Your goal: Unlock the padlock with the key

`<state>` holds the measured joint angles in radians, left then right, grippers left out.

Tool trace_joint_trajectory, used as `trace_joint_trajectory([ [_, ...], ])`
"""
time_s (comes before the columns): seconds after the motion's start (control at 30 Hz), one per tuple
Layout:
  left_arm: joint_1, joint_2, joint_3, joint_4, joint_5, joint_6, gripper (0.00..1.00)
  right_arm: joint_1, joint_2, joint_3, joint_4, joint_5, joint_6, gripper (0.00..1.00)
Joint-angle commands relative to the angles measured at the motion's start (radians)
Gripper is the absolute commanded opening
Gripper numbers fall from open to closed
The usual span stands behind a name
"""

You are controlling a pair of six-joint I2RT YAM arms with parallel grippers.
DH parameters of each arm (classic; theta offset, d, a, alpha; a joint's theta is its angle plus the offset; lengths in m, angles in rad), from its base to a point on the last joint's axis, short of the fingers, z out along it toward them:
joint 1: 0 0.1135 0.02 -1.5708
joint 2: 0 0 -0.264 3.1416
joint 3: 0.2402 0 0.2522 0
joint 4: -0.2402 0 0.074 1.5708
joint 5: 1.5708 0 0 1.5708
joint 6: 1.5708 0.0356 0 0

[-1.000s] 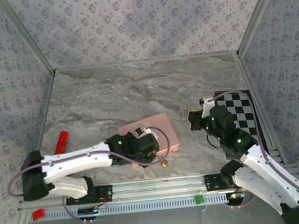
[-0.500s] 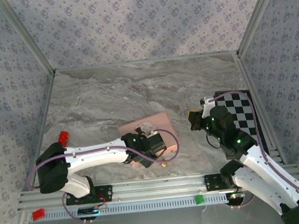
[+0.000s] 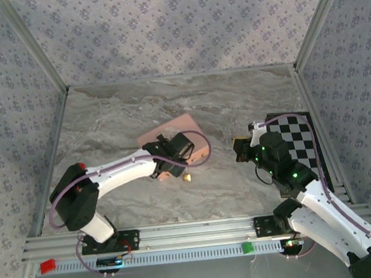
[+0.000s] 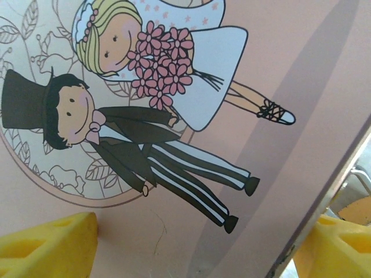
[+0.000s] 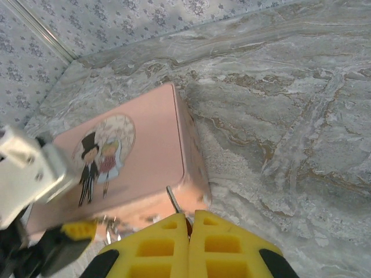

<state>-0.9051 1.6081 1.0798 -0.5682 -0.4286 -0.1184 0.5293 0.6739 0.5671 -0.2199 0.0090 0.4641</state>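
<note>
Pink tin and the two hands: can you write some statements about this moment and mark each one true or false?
1. The right hand is shut on the key. True.
2. The pink tin has a bride and groom drawn on its lid. True.
3. The left hand has its fingers pressed together. False: its yellow fingers stand apart at the tin.
4. The padlock is held in the right hand. False: it is at the tin's near edge, apart from that hand.
</note>
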Motion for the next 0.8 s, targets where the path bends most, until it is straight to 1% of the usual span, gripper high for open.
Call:
trace_joint_trajectory([
  [0.0,0.085,0.068,0.025,0.051,-0.104,0.082,0.83,-0.005,0.003,0.003,0.021,-0.012,0.021,0.00],
  [0.13,0.149,0.095,0.063,0.082,-0.143,0.123,0.85,-0.005,-0.002,0.008,0.008,-0.014,0.026,0.00],
  [0.2,0.158,0.096,0.076,0.083,-0.188,0.129,0.86,-0.006,-0.008,0.005,0.005,-0.011,0.031,0.00],
  [0.3,0.151,0.073,0.097,0.055,-0.211,0.104,0.87,-0.007,-0.016,0.001,0.005,-0.012,0.037,0.00],
  [0.4,0.106,-0.012,0.082,0.038,-0.202,0.020,0.88,-0.006,-0.017,0.002,0.002,-0.010,0.036,0.00],
  [0.43,0.092,-0.053,0.076,0.028,-0.171,-0.033,0.88,-0.006,-0.016,0.001,0.004,-0.010,0.035,0.00],
  [0.47,0.082,-0.092,0.070,0.020,-0.114,-0.093,0.89,-0.007,-0.014,0.001,0.004,-0.010,0.035,0.00],
  [0.53,0.082,-0.187,0.032,0.041,0.090,-0.251,0.89,-0.006,-0.013,0.001,0.007,-0.010,0.033,0.00],
  [0.6,0.074,-0.274,-0.048,0.151,0.246,-0.368,0.89,-0.006,-0.011,-0.005,0.015,-0.013,0.030,0.00],
  [0.67,0.066,-0.333,-0.139,0.259,0.308,-0.471,0.90,-0.008,-0.005,-0.012,0.032,-0.018,0.029,0.00],
  [0.73,0.066,-0.379,-0.242,0.379,0.334,-0.562,0.92,-0.011,0.014,-0.005,0.039,-0.027,0.028,0.00],
  [0.77,0.067,-0.395,-0.297,0.471,0.364,-0.585,0.93,-0.012,0.024,0.003,0.041,-0.038,0.027,0.00],
])
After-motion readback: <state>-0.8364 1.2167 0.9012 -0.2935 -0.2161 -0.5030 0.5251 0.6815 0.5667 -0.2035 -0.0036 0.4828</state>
